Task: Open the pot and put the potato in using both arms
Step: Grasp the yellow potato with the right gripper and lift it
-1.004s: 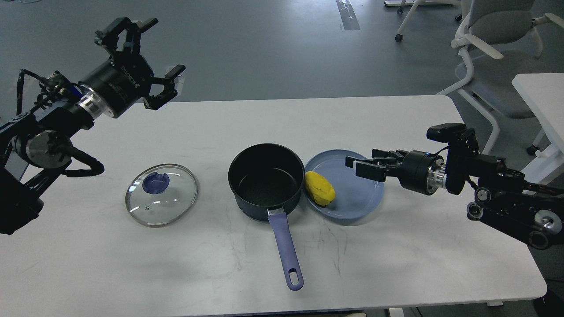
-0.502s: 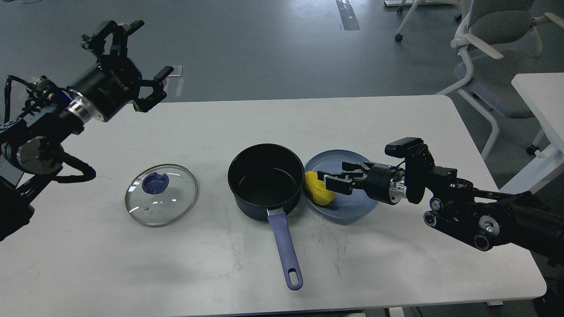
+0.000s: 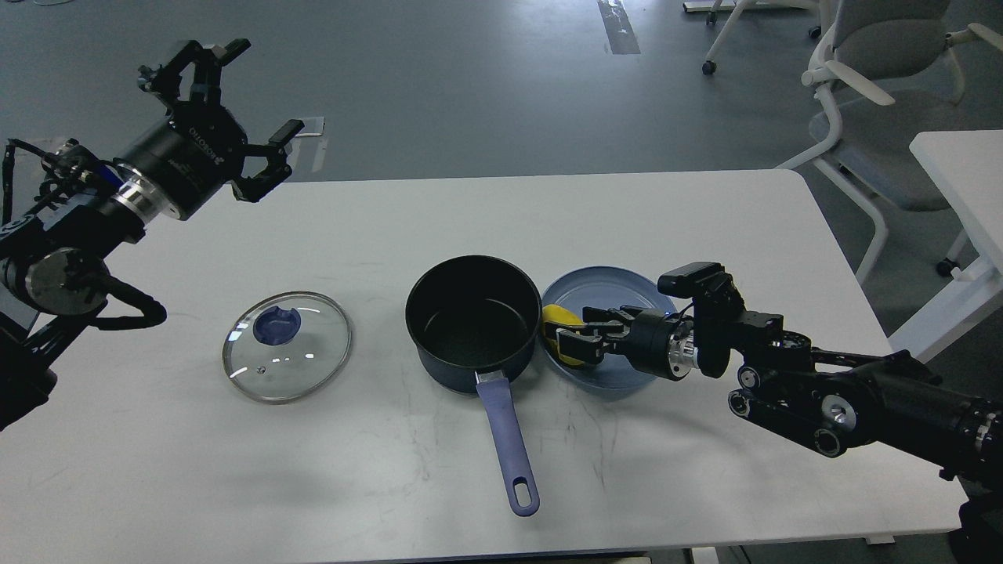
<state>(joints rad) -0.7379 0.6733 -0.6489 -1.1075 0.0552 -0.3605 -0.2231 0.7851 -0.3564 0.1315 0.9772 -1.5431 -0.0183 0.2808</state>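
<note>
The dark pot [image 3: 472, 319] stands open mid-table, its blue handle [image 3: 509, 446] pointing toward me. Its glass lid [image 3: 287, 346] with a blue knob lies flat on the table to the left. The yellow potato [image 3: 558, 317] lies on the left part of the blue plate [image 3: 623, 286], right of the pot. My right gripper [image 3: 578, 332] reaches in low from the right, open, with its fingers on either side of the potato and partly covering it. My left gripper [image 3: 258, 90] is open and empty, raised high over the table's far left corner.
The white table [image 3: 705, 470] ends close behind my left gripper and on the right under my right arm. An office chair [image 3: 878, 70] and a second white table [image 3: 964, 172] stand beyond the right edge.
My right gripper has moved left and down across the plate until its fingers straddle the potato. My left gripper has barely moved.
</note>
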